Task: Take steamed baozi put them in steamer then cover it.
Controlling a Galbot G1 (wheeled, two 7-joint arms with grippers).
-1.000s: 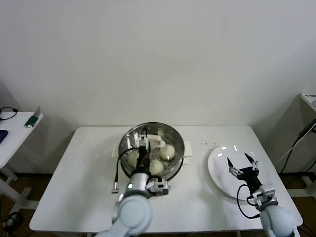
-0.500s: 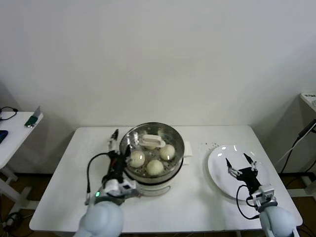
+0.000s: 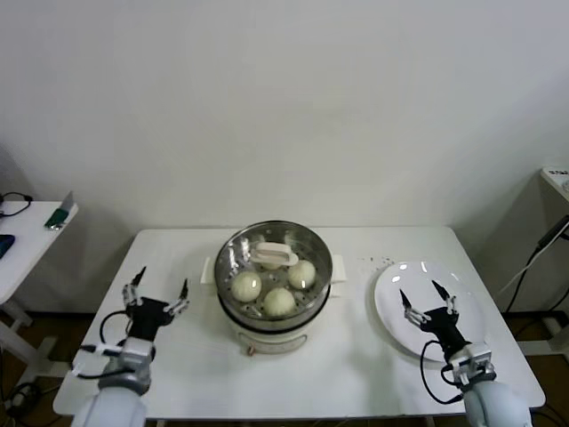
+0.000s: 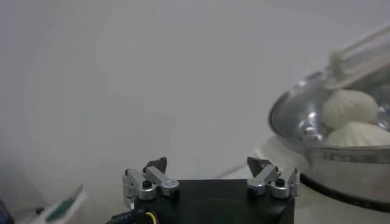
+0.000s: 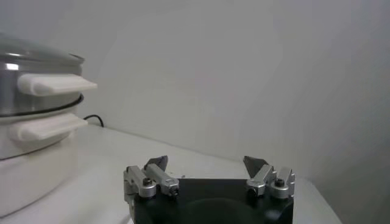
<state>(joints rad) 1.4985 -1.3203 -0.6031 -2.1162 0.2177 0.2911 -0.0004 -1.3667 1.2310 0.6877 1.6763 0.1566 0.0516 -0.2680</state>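
The steamer (image 3: 276, 316) stands mid-table, a shiny steel pot on a cream-white base. A clear lid with a white handle (image 3: 275, 256) sits on it. Three baozi show through the lid (image 3: 246, 286), (image 3: 279, 302), (image 3: 302, 273); a fourth is hidden. My left gripper (image 3: 160, 295) is open and empty over the table, left of the steamer and apart from it. In the left wrist view the steamer (image 4: 323, 159) and two baozi (image 4: 348, 106) lie beyond the gripper (image 4: 207, 173). My right gripper (image 3: 425, 298) is open and empty over the white plate (image 3: 400, 334).
The plate is bare, at the right of the table. Dark specks (image 3: 378, 261) lie between steamer and plate. A small side table (image 3: 22, 236) with a green object (image 3: 60, 213) stands to the far left. The right wrist view shows the steamer's side handles (image 5: 52, 83) beyond its gripper (image 5: 207, 170).
My left gripper has left the lid handle above the steamer and drawn back left, to open table. The lid stays on the steamer. The right gripper has barely moved.
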